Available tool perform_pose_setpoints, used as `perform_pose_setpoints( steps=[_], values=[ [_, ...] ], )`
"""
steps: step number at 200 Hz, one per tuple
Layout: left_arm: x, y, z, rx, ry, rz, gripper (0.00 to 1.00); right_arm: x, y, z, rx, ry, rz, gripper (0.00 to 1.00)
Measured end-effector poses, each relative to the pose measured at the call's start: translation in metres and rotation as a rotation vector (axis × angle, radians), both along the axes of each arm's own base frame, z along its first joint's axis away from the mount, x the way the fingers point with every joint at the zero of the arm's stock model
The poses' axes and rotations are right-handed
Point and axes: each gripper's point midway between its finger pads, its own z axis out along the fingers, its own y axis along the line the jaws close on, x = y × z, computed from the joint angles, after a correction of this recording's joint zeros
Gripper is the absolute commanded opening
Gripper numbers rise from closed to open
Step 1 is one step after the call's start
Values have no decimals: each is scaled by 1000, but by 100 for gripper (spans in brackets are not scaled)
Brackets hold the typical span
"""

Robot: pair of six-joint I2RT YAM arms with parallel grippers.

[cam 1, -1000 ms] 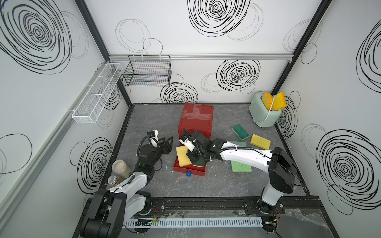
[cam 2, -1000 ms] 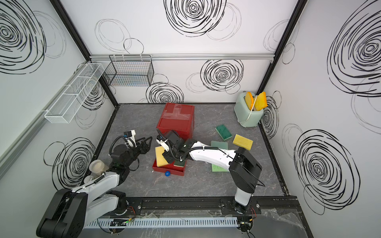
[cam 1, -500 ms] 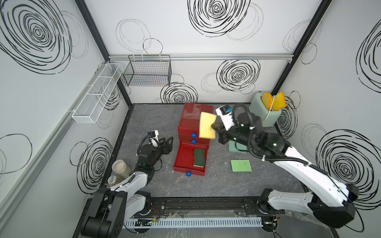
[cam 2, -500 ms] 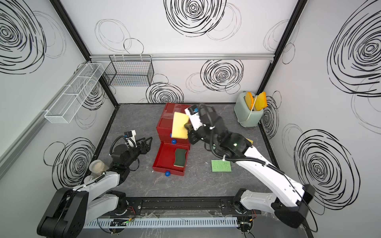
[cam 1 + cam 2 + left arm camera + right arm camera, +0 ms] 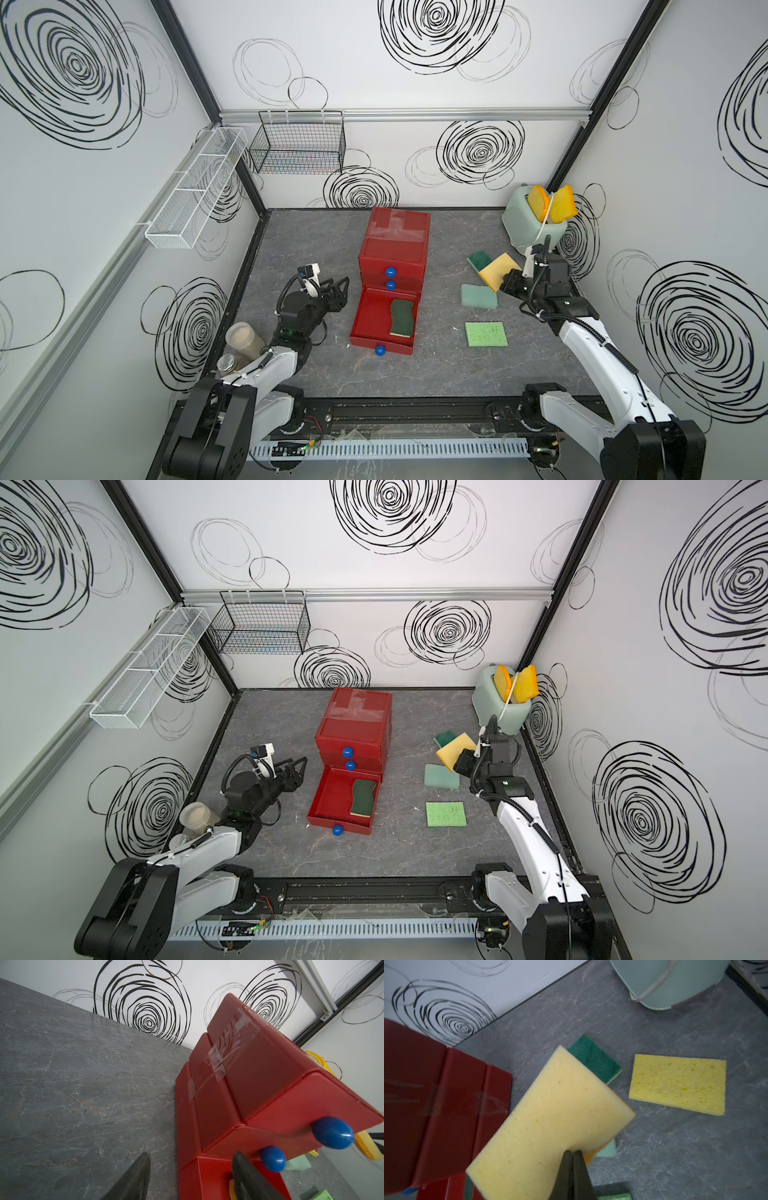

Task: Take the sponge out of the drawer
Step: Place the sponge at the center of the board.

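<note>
The drawer (image 5: 368, 322), lowest in the red cabinet (image 5: 395, 245), stands pulled out toward the near edge. A dark green pad (image 5: 402, 318) lies along its right side. Just left of it sits the left gripper (image 5: 336, 291), jaws spread wide with nothing between them.

Farther back and to the right, the right gripper (image 5: 505, 284) is clamped tight on the sponge (image 5: 498, 271). It holds the sponge above the table (image 5: 415, 374), well clear of the drawer and partly over a dark green sponge (image 5: 478, 296).

The sponge is a rectangular block, pale yellow on its broad upturned face, with a thin orange layer underneath. The gripper pinches one long edge. Its long axis runs from near-left to far-right.

Half a second ago the sponge hung high over the red cabinet. A second ago the right gripper was down in the drawer.
</note>
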Motion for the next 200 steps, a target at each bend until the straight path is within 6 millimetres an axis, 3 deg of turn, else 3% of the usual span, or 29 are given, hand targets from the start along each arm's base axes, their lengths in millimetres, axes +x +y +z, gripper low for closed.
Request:
perform_pose_setpoints(
  steps=[34, 57, 86, 116, 129, 145, 172, 188, 200],
  values=[
    [-1, 0, -2, 0, 3, -1, 66, -12, -55, -23, 73, -5, -230, 0],
    [-1, 0, -2, 0, 3, -1, 66, -26, -77, -55, 116, 48, -329, 0],
    [-1, 0, -2, 0, 4, -1, 66, -44, -92, -91, 152, 123, -399, 0],
    [-1, 0, -3, 1, 8, -1, 66, -48, -93, -110, 190, 163, -400, 15],
    [-1, 0, -4, 1, 10, -1, 66, -48, -90, -115, 198, 171, -385, 26],
    [-1, 0, -4, 2, 10, -2, 66, -48, -88, -117, 202, 171, -365, 36],
    [-1, 0, -5, 5, 11, -2, 66, -43, -85, -109, 159, 150, -319, 32],
    [-1, 0, -5, 6, 13, -2, 66, -33, -75, -89, 76, 113, -254, 32],
    [-1, 0, -6, 6, 15, -2, 66, -19, -59, -58, -19, 45, -177, 32]
  ],
)
